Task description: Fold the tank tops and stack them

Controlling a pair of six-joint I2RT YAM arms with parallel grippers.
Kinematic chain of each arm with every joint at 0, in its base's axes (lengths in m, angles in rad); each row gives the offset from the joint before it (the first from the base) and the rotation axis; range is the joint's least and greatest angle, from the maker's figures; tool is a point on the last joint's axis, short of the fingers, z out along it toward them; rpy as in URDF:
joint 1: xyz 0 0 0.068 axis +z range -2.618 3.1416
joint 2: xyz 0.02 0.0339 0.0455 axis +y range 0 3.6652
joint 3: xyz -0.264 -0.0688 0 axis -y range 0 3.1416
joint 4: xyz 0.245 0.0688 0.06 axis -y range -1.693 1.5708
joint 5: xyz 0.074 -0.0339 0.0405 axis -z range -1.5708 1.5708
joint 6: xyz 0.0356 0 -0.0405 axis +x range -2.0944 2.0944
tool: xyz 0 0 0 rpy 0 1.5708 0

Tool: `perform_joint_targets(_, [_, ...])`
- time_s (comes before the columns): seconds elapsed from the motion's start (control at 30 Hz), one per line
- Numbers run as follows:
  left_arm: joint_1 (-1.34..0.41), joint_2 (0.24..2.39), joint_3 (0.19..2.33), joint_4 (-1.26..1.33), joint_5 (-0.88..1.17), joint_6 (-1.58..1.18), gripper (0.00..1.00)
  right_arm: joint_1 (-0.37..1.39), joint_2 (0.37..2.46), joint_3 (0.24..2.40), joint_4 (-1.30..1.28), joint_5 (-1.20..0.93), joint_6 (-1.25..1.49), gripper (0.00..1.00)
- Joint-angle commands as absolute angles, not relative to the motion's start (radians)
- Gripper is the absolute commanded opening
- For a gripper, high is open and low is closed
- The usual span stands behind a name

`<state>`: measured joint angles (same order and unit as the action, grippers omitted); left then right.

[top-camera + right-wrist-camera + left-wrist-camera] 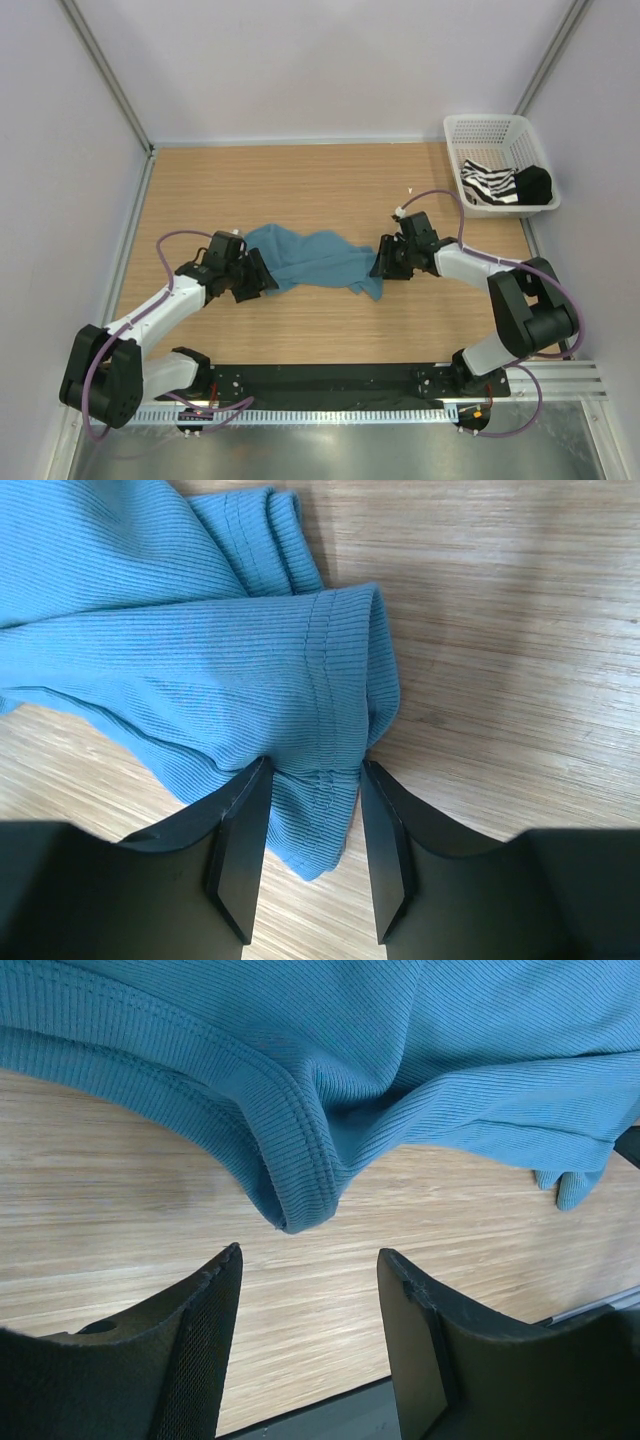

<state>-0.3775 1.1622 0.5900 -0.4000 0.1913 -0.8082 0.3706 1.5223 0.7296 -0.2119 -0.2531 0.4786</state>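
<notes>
The teal-blue tank top lies crumpled on the wooden table between my two grippers. My left gripper is open at its left end. In the left wrist view the gripper is over bare wood, just short of a folded hem of the top. My right gripper is at the top's right end. In the right wrist view the gripper is open, and the jaws straddle a hemmed corner of the top. The black-and-white striped tank top lies in the basket.
The white mesh basket stands at the back right corner and also holds a black item. Grey walls close in the table on the left, right and back.
</notes>
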Motion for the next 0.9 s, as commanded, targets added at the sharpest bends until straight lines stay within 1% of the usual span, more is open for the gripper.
perform_joint_targets(0.0, [-0.380, 1.150, 0.586, -0.377, 0.213, -0.810, 0.58, 0.370, 1.488, 0.686, -0.215, -0.203, 0.488, 0.47])
perform_joint_targets(0.27, [-0.385, 1.173, 0.584, -0.357, 0.210, -0.810, 0.57, 0.368, 1.477, 0.657, -0.187, -0.227, 0.509, 0.41])
perform_joint_targets(0.4, [-0.390, 1.180, 0.584, -0.344, 0.210, -0.815, 0.56, 0.370, 1.491, 0.660, -0.175, -0.242, 0.518, 0.29])
perform_joint_targets(0.47, [-0.391, 1.177, 0.584, -0.342, 0.209, -0.816, 0.56, 0.370, 1.470, 0.658, -0.175, -0.242, 0.518, 0.27])
perform_joint_targets(0.5, [-0.391, 1.178, 0.583, -0.341, 0.209, -0.816, 0.56, 0.368, 1.462, 0.664, -0.182, -0.244, 0.518, 0.19])
perform_joint_targets(0.53, [-0.391, 1.181, 0.583, -0.339, 0.210, -0.816, 0.56, 0.368, 1.454, 0.667, -0.189, -0.244, 0.517, 0.15])
perform_joint_targets(0.6, [-0.394, 1.184, 0.580, -0.333, 0.210, -0.819, 0.56, 0.368, 1.427, 0.673, -0.207, -0.244, 0.509, 0.01])
perform_joint_targets(0.67, [-0.396, 1.187, 0.575, -0.325, 0.213, -0.822, 0.54, 0.368, 1.408, 0.686, -0.222, -0.241, 0.505, 0.01])
perform_joint_targets(0.87, [-0.396, 1.192, 0.574, -0.319, 0.203, -0.822, 0.51, 0.368, 1.315, 0.699, -0.271, -0.229, 0.506, 0.01])
